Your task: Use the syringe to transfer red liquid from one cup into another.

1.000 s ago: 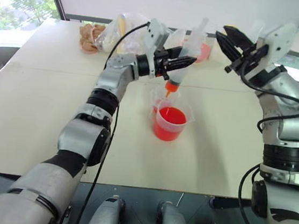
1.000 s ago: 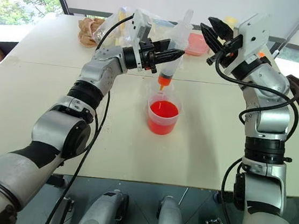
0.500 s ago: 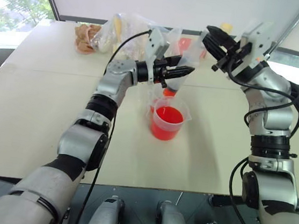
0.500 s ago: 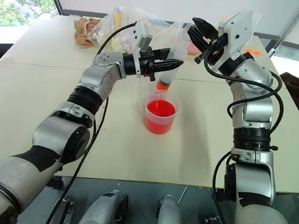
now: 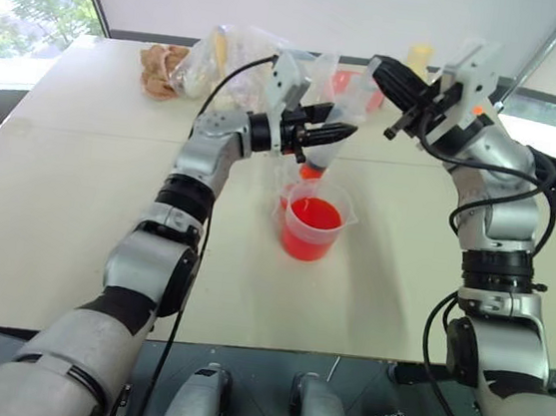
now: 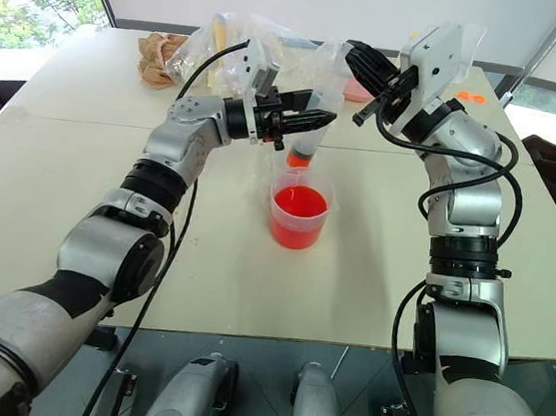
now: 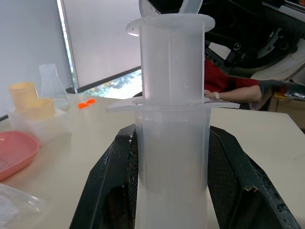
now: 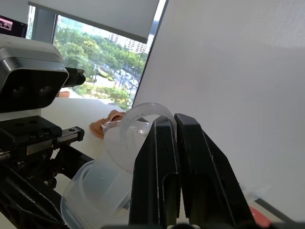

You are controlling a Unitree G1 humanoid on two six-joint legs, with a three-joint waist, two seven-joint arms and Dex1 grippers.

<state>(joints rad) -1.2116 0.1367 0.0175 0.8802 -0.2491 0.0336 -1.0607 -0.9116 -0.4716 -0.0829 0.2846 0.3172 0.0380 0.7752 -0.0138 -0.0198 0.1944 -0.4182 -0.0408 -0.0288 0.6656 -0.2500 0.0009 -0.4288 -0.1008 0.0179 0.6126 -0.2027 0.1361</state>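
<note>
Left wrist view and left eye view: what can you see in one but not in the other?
The left wrist view alone shows a yellow-lidded box and a clear flask behind it. The left eye view alone shows the wide cup of red liquid below the syringe's orange tip. Both show the syringe clamped in the left gripper and the cream table.

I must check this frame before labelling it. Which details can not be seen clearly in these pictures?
- Syringe fill level: barrel looks cloudy in both eye views and left wrist view.
- Right gripper on the plunger: the fingers hide the contact.
- Smaller cup: cannot be told apart behind the measuring cup.
</note>
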